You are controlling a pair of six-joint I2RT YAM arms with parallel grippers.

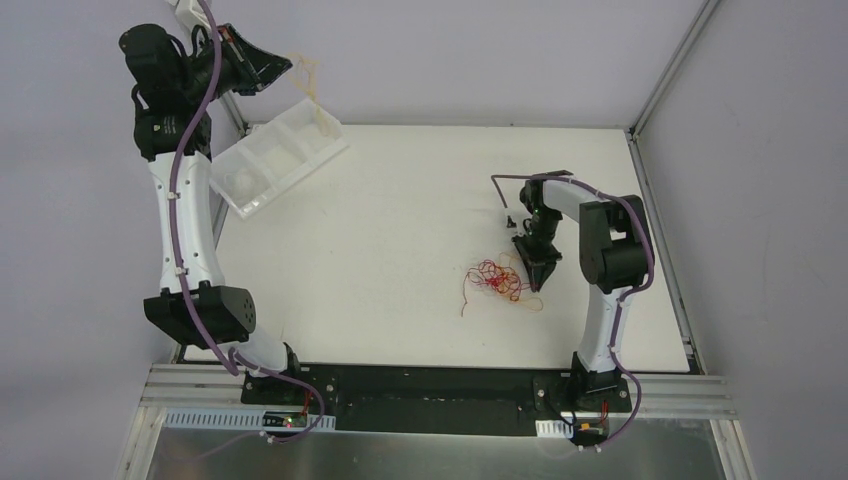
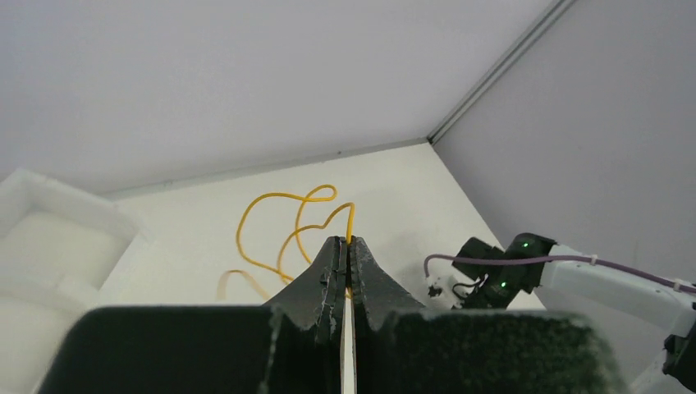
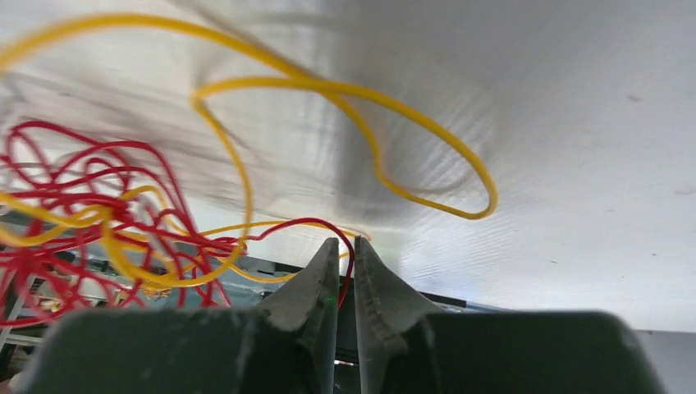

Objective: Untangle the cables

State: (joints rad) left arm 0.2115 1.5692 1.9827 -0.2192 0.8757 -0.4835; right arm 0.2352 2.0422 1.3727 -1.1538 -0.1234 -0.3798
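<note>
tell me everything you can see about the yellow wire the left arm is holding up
It is a single hair-thin yellow wire, flexible and plastic-coated by the look of it. The shut left gripper pinches it at the fingertips, raised above the table's far left corner. From there it curls into a few loose loops in the air. In the top view its faint lower part hangs toward the white tray; whether it touches it is unclear.

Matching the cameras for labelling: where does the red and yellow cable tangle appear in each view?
Top external: cable tangle right of centre on the table, at the right hand's tips.
Left wrist: not in it; the left hand pinches a lone yellow strand.
Right wrist: cable tangle fills the left side, ahead of the hand.
Shared landmark: the white table.
</note>
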